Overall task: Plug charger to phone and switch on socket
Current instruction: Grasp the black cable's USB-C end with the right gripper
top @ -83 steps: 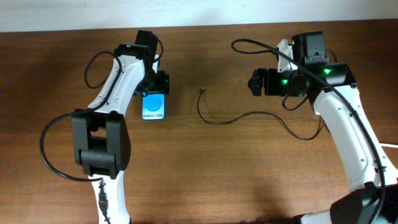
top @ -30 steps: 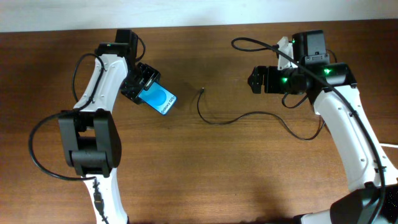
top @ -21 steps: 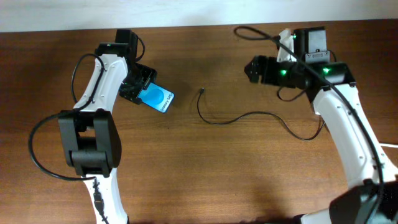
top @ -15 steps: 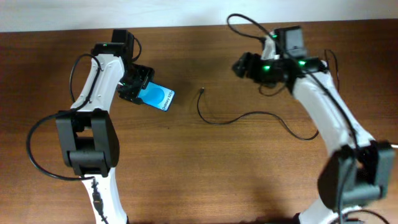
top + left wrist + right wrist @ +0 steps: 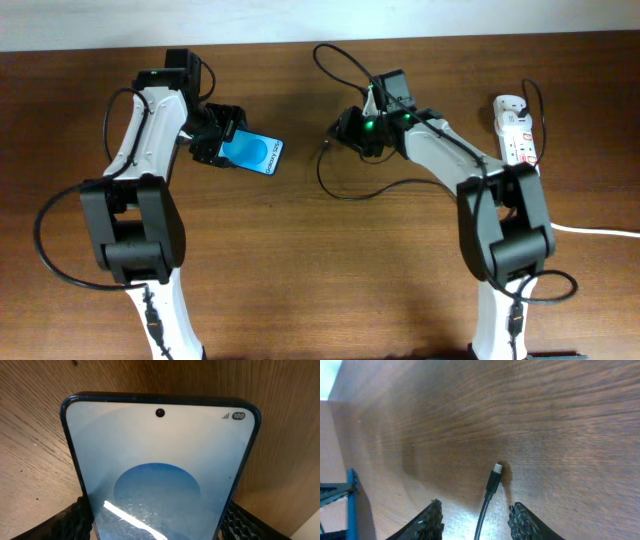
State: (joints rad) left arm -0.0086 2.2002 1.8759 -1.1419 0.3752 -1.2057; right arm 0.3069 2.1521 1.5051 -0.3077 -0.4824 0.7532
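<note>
Left claw (image 5: 220,142) clamps phone (image 5: 256,154) | right claw (image 5: 476,511) parted astride charger (image 5: 493,482), ungripped | phone not plugged in | socket (image 5: 517,128) untouched

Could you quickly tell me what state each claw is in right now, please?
Left claw: closed on the slim blue-screened smartphone.
Right claw: open, astride the thin black charger cable, not gripping it.

Tilted blue phone (image 5: 253,153), loose charger (image 5: 493,482), white socket (image 5: 517,130)
</note>
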